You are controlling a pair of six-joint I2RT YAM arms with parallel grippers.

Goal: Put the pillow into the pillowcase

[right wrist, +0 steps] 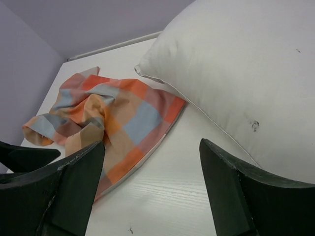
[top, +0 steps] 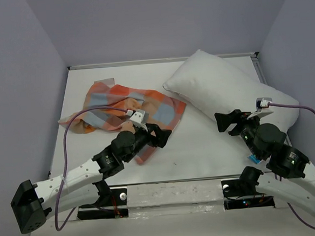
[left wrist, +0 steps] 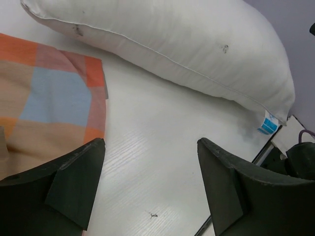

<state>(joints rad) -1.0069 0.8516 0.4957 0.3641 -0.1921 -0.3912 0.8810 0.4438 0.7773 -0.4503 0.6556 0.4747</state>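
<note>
Bare table (top: pixel 202 144) strip between pillowcase (top: pixel 146 105) and pillow (top: pixel 231 88), wide at the near edge. It closes at the back where the pillow corner meets the cloth. Pillow blocks the right side, close to right wall (top: pixel 303 43). Bare margin behind pillowcase along back wall (top: pixel 161 20).

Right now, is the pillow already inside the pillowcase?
No, the pillow lies bare on the table, outside the crumpled pillowcase.
</note>
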